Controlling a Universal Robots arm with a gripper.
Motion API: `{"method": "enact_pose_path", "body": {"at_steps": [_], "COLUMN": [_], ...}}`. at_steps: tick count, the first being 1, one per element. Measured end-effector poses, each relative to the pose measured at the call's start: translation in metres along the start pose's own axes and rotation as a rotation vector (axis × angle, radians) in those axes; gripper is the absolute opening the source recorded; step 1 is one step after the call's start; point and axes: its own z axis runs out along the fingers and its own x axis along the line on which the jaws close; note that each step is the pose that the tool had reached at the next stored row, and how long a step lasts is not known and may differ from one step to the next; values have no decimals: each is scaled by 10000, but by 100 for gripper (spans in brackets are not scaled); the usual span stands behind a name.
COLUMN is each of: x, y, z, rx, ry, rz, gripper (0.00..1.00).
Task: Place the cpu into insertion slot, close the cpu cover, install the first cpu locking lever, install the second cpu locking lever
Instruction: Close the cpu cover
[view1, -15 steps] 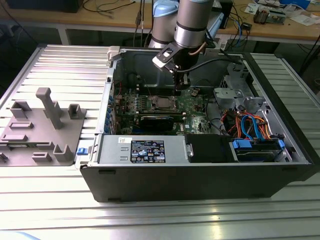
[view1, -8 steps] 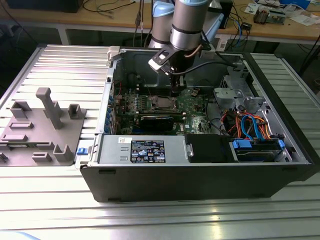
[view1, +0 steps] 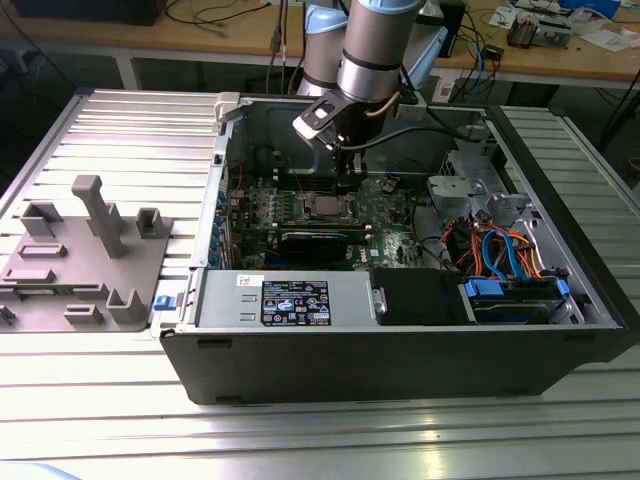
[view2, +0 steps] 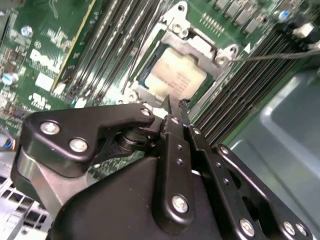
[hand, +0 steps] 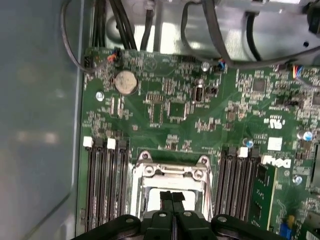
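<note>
So the arm is reaching down into the open computer case (view1: 400, 350) and the claw (view1: 348, 187) is parked right over the socket (view1: 322, 207) on the green board (hand: 170, 110). In both wrist views the two fingers (hand: 167, 200) are pressed flat together, and I can't see anything pinched between them.

The chip (view2: 176, 79) is already sitting in the socket, silver side up. The cover (view2: 196, 44) looks like it's lying flat around it, framing it through its window.

Here's the part that matters: on the exterior view's clock face, the chip is just off the fingertips at somewhere between 7 and 8 o'clock, really close, a touch lower than the tips. It's square, so no long side to line up with. A thin wire lever (view2: 272, 53) runs off from one corner of the cover, out across the memory slots (view2: 250, 85). To me it doesn't look hooked down yet.
</note>
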Motion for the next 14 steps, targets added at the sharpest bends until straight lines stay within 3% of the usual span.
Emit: {"method": "enact_pose_path", "body": {"at_steps": [14], "x": [20], "y": [-218], "z": [146], "rx": [2], "ry": [22], "rz": [-6], "gripper": [11]}}
